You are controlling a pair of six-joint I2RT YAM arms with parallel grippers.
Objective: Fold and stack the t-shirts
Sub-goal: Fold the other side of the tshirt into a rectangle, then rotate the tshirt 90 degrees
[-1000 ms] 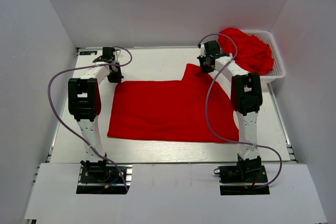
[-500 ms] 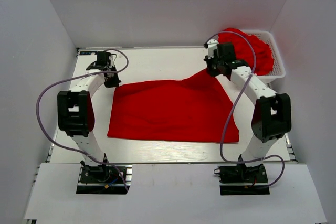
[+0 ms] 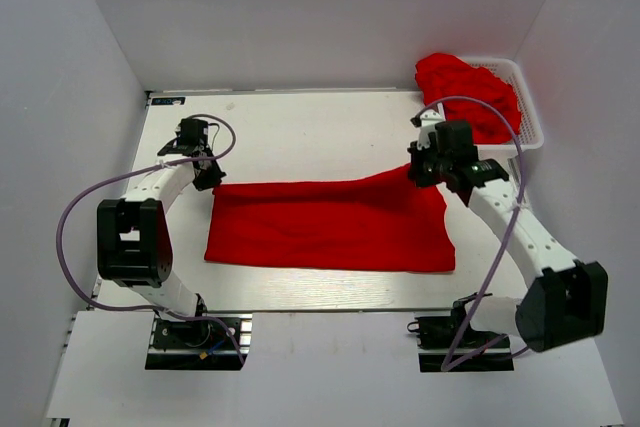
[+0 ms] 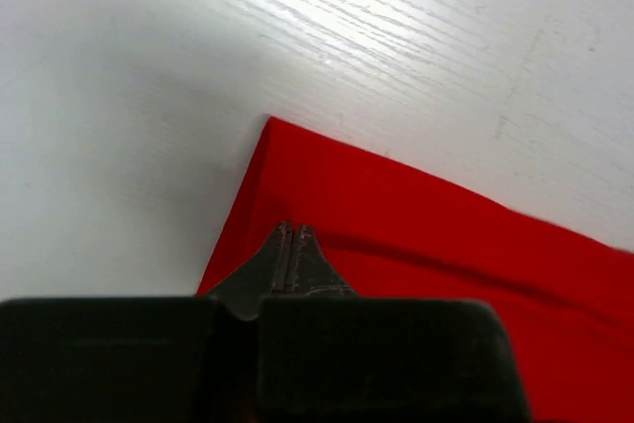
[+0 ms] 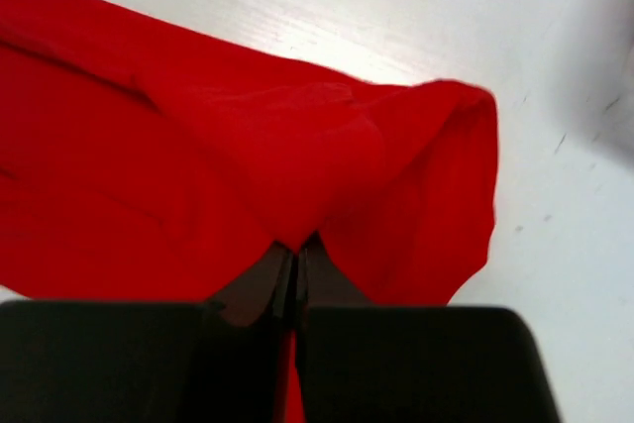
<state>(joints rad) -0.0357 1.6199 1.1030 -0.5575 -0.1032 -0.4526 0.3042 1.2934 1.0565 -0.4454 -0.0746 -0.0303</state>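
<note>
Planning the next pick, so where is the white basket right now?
In the top view, the white basket sits at the far right corner of the table, holding heaped red shirts, just beyond the right gripper pinching the spread shirt.

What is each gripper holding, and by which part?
The spread t-shirt: left gripper pinches its far-left corner, right gripper its far-right corner.

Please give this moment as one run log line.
left gripper: shut on spread bright red cloth t-shirt, far left corner | right gripper: shut on its far right corner, raised
</note>
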